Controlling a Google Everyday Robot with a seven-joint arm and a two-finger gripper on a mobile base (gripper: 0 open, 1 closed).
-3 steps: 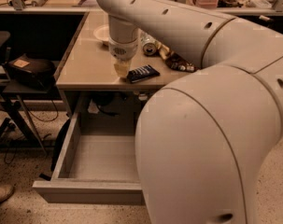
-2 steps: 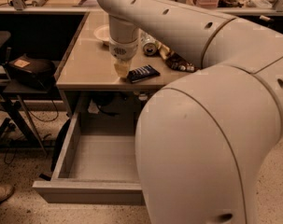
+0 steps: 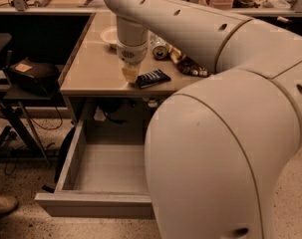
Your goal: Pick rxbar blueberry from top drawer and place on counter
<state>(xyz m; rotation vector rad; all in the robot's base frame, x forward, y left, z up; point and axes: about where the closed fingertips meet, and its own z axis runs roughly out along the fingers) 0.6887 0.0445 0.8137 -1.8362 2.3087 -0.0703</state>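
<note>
A white robot arm [image 3: 190,29] reaches over a beige desk [image 3: 90,66], its tool [image 3: 130,74] pointing straight down close to the desk's front edge. From this angle it cannot be told whether the tool is spread or pressed together.

The rxbar blueberry [image 3: 152,77], in its dark navy wrapper, lies flat on the desk just beside the tool, at its 3 o'clock, with the bar's right end angled slightly toward the back. Whether the bar and the tool touch cannot be told.

Farther back on the desk, a can [image 3: 159,51] lies on its side at the tool's 1 o'clock. A brown-and-white chip bag [image 3: 190,66] lies at 2 o'clock, partly tucked under the arm. A white plate [image 3: 109,35] sits at 11 o'clock.

Below the desk, at the tool's 6 o'clock, the top drawer [image 3: 90,204] stands pulled out, with its grey floor and low left wall in view. Its right side is hidden behind the arm's large rounded link [image 3: 225,158], which fills the right foreground.

A black case [image 3: 33,73] rests on a low stand beside the desk, at the tool's 9 o'clock. The toe of a shoe [image 3: 3,204] shows on the speckled floor at 8 o'clock.
</note>
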